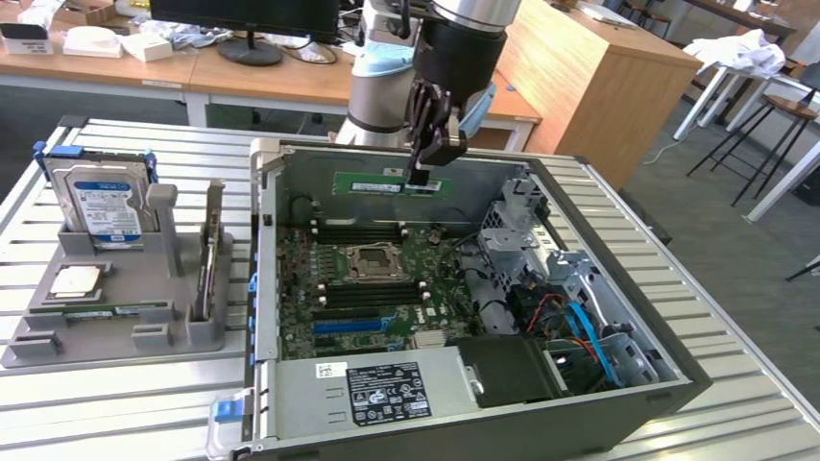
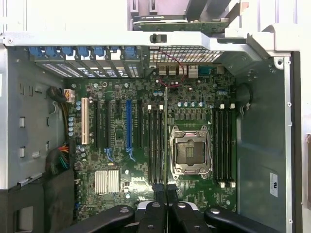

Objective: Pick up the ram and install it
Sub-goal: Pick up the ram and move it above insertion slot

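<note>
A slatted metal table [image 1: 103,423] is shown carrying an open computer case [image 1: 666,379], which is laid on its side so that the motherboard [image 1: 365,307] faces upward and can be reached from above. On the exterior view's left, a grey holder [image 1: 77,336] is seen just beside the case. A hard drive [image 1: 106,202] is stood upright in one of its pockets and an expansion card [image 1: 211,254] is set on edge in another, apparently so that each part can be taken by its upper edge.

The robot arm [image 1: 455,48] is positioned over the far part of the case, with its gripper [image 1: 422,179] pointed straight down. The jaws are clamped on the ram [image 1: 372,182], which is gripped by its upper edge, somewhat nearer its end on the exterior view's right. The stick is held level and lengthwise, above the board and clear of it.

In the wrist view the ram is seen edge-on as a thin line between the two black fingers [image 2: 156,204]. It is aligned parallel with the memory slots [image 2: 154,145] that lie beside the CPU socket [image 2: 189,150]. The narrow, upright hold is judged to keep the contact edge facing down toward those slots and the flat faces free of the neighbouring parts. The stick is not yet seated in any slot, and the pick-up part of the work is judged complete
</note>
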